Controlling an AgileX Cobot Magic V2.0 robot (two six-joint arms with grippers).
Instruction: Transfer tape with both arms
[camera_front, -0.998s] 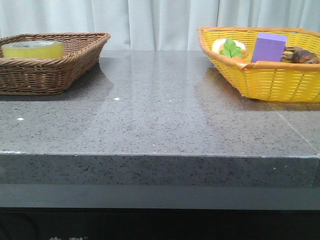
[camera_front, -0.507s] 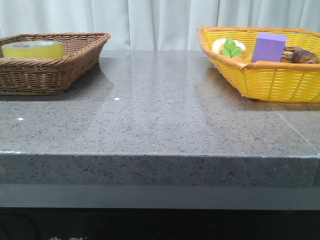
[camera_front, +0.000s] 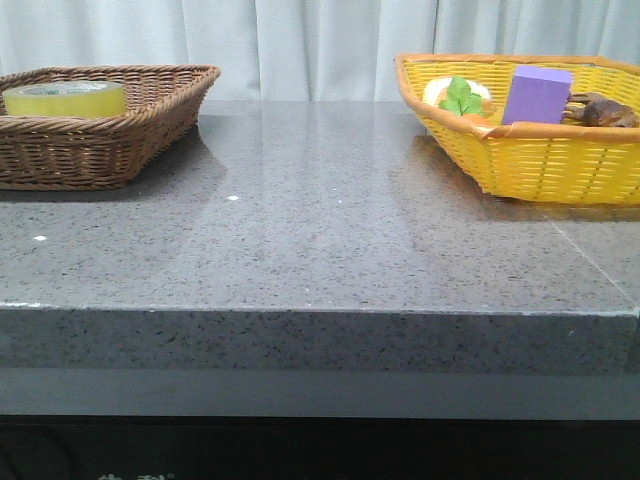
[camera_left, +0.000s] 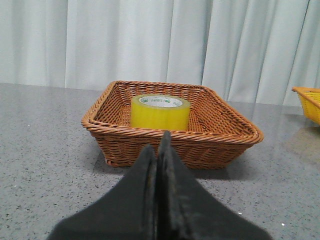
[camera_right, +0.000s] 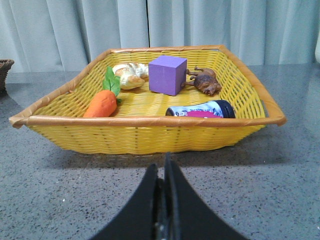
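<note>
The yellow tape roll (camera_front: 65, 98) lies flat in the brown wicker basket (camera_front: 110, 150) at the far left of the table; it also shows in the left wrist view (camera_left: 160, 111) inside that basket (camera_left: 172, 145). My left gripper (camera_left: 159, 142) is shut and empty, low over the table short of the basket, in line with the tape. My right gripper (camera_right: 164, 162) is shut and empty, just short of the yellow basket (camera_right: 150, 135). Neither gripper shows in the front view.
The yellow basket (camera_front: 540, 160) at the far right holds a purple block (camera_front: 538, 95), a toy carrot (camera_right: 102, 102), a pastry (camera_right: 129, 75), a brown figure (camera_right: 206, 82) and a lying bottle (camera_right: 200, 109). White curtains hang behind the grey stone table (camera_front: 320, 240).
</note>
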